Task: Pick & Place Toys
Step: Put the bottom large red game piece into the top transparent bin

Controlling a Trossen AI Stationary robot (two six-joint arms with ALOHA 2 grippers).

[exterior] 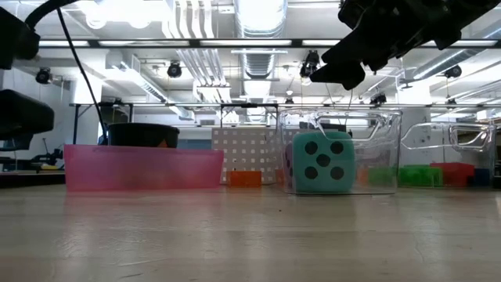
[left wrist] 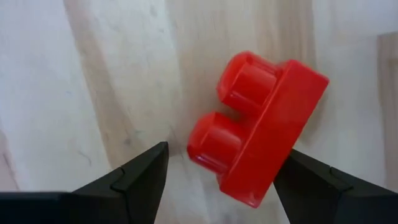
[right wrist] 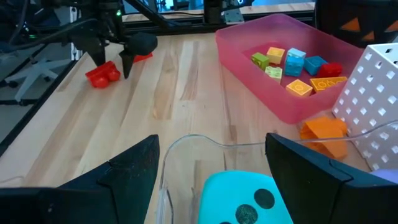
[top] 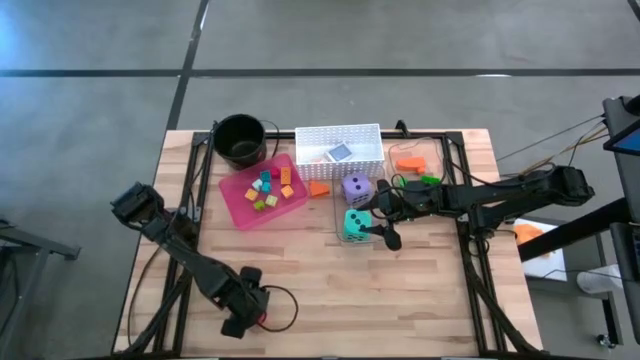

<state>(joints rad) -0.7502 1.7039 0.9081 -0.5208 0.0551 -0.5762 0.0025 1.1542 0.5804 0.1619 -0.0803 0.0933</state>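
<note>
A red two-stud brick (left wrist: pixel 261 130) lies on its side on the wooden table near the front left. My left gripper (left wrist: pixel 227 155) points down over it, open, with one finger on either side of the brick; I cannot tell whether either finger touches it. The same gripper (right wrist: pixel 113 57) and brick (right wrist: pixel 102 76) also show far off in the right wrist view. My right gripper (right wrist: pixel 214 168) hangs open just above a teal dotted die (top: pixel 357 224), which sits in a clear container (right wrist: pixel 186 146) at mid-table. A purple die (top: pixel 356 187) stands just behind it.
A pink tray (top: pixel 238 205) holds several small coloured bricks. Behind it stand a black pot (top: pixel 240 138) and a white perforated basket (top: pixel 340 135) holding a card. An orange brick (top: pixel 318 188) lies beside the tray. Clear containers at the right hold orange (top: pixel 408 163) and green (top: pixel 430 180) bricks.
</note>
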